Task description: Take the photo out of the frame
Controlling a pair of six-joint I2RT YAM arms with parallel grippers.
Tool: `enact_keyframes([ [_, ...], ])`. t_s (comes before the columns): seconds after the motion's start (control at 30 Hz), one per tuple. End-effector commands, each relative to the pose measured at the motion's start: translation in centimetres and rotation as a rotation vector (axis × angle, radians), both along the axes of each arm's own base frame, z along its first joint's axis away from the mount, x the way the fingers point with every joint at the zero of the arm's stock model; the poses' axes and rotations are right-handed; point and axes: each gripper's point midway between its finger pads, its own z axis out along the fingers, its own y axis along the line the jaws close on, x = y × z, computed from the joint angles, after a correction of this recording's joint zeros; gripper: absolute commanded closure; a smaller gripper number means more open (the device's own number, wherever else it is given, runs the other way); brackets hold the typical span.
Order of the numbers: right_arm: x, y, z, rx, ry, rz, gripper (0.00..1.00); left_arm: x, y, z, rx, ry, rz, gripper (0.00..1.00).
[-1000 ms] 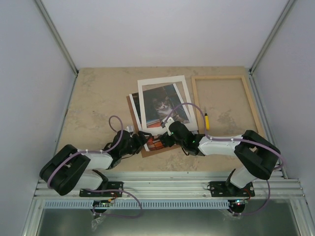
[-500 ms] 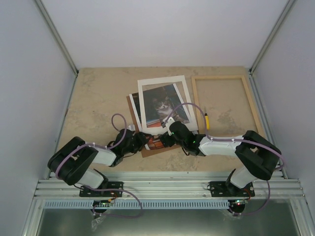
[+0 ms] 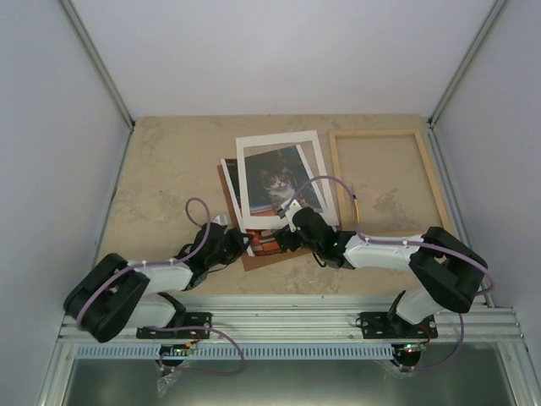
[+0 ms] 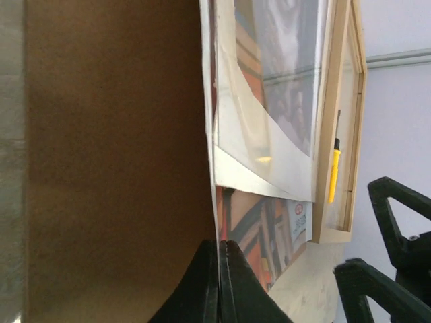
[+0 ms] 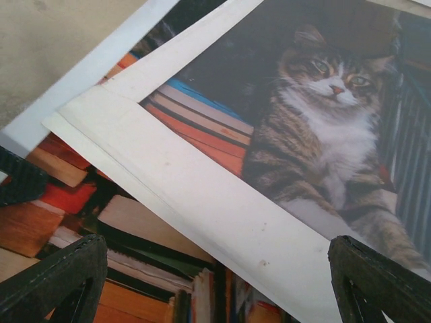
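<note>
The photo (image 5: 310, 134) shows a grey-brown striped tabby with a white chest and pink nose against dark shadow. Below it are books banded orange, red, blue and cream, and the edge is thin and white. The mat (image 3: 279, 139) is plain white, the board (image 4: 114, 168) flat brown, the frame (image 3: 376, 133) pale wood. The table (image 3: 169, 161) is mottled beige. The tool (image 4: 334, 171) is yellow. The arms (image 3: 385, 249) are white and black, with purple cables (image 3: 324, 178).
</note>
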Motion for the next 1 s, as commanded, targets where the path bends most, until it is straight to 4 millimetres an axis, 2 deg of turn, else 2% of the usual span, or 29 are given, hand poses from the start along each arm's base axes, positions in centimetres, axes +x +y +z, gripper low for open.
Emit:
enact_keyframes([
  [0.0, 0.2, -0.3, 0.7, 0.019, -0.02, -0.02, 0.1, -0.8, 1.7, -0.4, 0.077, 0.007, 0.029, 1.0],
  [0.47, 0.2, -0.4, 1.2, 0.029, -0.025, -0.017, 0.1, -4.6, 6.7, 0.5, 0.181, 0.07, 0.13, 1.0],
  [0.77, 0.1, -0.5, 1.7, 0.039, -0.029, -0.019, 0.1, -5.7, 9.6, 5.3, 0.211, 0.005, 0.217, 1.0],
  [0.97, 0.0, -0.7, 2.1, 0.049, -0.035, -0.026, 0.1, -6.2, 10.8, 10.0, 0.209, -0.059, 0.246, 1.0],
])
